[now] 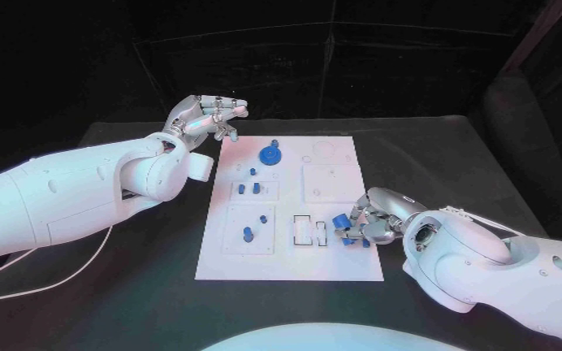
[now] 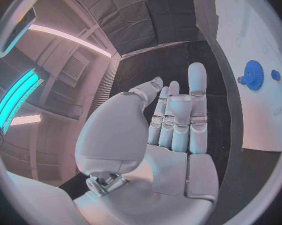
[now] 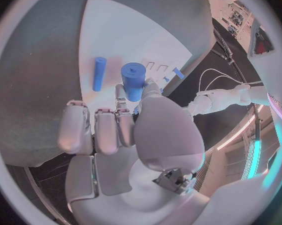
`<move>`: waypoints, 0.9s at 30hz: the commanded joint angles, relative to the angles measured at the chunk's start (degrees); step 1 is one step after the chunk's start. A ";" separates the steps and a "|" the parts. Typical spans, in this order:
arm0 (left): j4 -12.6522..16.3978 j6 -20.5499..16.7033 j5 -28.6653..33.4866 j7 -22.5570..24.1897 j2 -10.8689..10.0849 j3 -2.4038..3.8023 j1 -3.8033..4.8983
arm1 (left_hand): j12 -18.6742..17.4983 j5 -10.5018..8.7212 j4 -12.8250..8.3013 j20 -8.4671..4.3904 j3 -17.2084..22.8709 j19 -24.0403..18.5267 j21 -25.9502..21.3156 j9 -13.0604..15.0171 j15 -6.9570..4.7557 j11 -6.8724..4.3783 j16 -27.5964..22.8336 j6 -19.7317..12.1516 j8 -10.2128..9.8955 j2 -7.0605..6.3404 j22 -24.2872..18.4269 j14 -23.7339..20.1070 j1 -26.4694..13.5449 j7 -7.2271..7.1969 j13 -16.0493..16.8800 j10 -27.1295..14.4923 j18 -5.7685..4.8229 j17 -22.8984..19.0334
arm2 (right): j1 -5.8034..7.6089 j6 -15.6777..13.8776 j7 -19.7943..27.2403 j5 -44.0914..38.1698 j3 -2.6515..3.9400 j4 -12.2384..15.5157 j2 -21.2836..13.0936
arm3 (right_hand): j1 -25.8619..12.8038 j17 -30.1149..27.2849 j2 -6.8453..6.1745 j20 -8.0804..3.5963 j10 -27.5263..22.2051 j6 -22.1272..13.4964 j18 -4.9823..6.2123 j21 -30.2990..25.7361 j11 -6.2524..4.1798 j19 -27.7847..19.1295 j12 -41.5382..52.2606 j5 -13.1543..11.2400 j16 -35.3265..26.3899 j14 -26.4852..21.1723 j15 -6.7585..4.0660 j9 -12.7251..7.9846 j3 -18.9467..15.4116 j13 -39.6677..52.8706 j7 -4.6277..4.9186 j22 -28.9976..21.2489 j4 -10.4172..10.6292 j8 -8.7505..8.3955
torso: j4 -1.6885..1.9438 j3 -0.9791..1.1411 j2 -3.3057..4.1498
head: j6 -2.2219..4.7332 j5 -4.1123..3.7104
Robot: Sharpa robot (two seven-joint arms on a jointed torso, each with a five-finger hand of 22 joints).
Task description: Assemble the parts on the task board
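Right hand (image 1: 373, 219) pinches my blue cylinder part (image 3: 133, 81) over the task board (image 1: 339, 266); left hand (image 1: 205, 119) hovers empty, fingers partly curled.

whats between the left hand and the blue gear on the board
Nothing. In the head view only bare black table and a strip of white board separate the left hand from the blue gear.

No lettering, number, brand or sign can be read anywhere. The flat white rectangular task board (image 1: 334, 197) carries only thin outlined rectangles and circles (plain marks, no characters), and the small blue plastic parts (image 1: 270, 154) on it are unmarked. The silver many-fingered right hand (image 3: 125, 130) bears no legible label either.
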 commanded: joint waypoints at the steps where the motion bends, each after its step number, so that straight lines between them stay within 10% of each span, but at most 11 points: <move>1: 0.21 0.71 0.05 0.72 -0.07 0.04 0.06 | 0.21 -0.16 -0.10 0.31 -0.32 0.08 -0.33 0.03 -0.06 -0.14 -0.03 -0.03 0.13 0.12 -0.11 -0.36 -0.50 -0.27 -0.05 -0.16 0.80 -0.08 | 0.14 -5.24 2.56 3.80 0.06 0.93 0.09 | 0.01 0.11 0.64 -0.35 0.58 0.86 -0.88 0.29 -0.43 0.04 -0.17 0.30 -0.18 2.10 -0.32 0.88 -0.17 4.41 -0.45 0.09 -0.14 0.24 | 0.17 0.04 0.18 | 0.16 0.19; 27: 0.84 0.80 0.05 0.83 -0.35 0.05 0.11 | 0.25 0.08 -0.31 0.27 -0.11 0.14 -0.42 0.02 -0.12 -0.20 0.04 -0.03 0.15 0.47 -0.16 -0.36 0.02 -0.32 -0.07 -0.24 0.82 -0.03 | 0.38 -1.44 2.46 7.90 0.20 -5.24 10.23 | -0.98 -0.14 1.85 -0.83 0.85 2.00 -0.90 0.35 -1.07 0.15 -0.55 -1.68 -0.36 2.10 -0.84 2.95 -1.82 4.47 -1.21 0.28 0.00 1.52 | -0.04 0.06 0.20 | -0.10 1.28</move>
